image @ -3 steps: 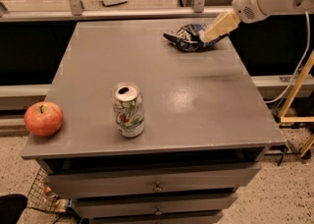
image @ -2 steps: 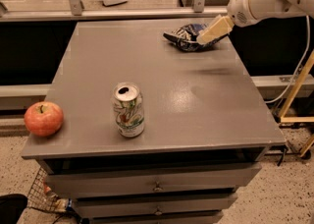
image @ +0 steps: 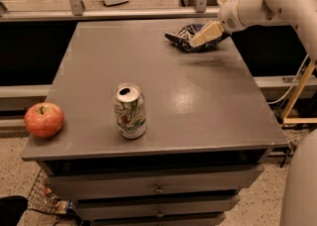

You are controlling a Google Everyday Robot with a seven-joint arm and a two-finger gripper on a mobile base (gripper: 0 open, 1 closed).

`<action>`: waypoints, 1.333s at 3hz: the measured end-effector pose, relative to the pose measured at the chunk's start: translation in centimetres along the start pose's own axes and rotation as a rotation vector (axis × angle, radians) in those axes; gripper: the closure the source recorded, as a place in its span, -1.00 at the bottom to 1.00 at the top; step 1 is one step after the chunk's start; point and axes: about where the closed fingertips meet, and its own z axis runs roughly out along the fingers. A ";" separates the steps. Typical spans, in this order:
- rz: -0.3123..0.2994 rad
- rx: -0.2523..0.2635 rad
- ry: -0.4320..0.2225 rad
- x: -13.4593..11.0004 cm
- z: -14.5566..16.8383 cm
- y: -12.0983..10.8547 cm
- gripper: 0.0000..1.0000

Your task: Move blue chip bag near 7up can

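Note:
The blue chip bag [image: 182,37] lies crumpled at the far right of the grey table top [image: 163,76]. My gripper [image: 205,34] reaches in from the right on a white arm [image: 257,4] and is over the bag's right side, covering part of it. The 7up can [image: 130,110] stands upright near the table's front edge, left of centre, far from the bag and the gripper.
A red apple [image: 44,119] sits at the front left corner of the table. Drawers [image: 158,189] are under the table top. A wire basket [image: 44,201] stands on the floor at the lower left. A railing [image: 124,12] runs behind the table.
My gripper has moved left and slightly down, further over the blue chip bag. The bag, the can and the apple have stayed in place.

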 end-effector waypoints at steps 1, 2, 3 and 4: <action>0.051 -0.057 -0.015 0.6 2.8 1.0 -1.00; 0.100 -0.083 -0.016 1.4 4.1 1.5 -1.00; 0.144 -0.102 -0.017 2.3 5.0 1.9 -0.61; 0.165 -0.111 -0.014 2.9 5.6 2.2 -0.15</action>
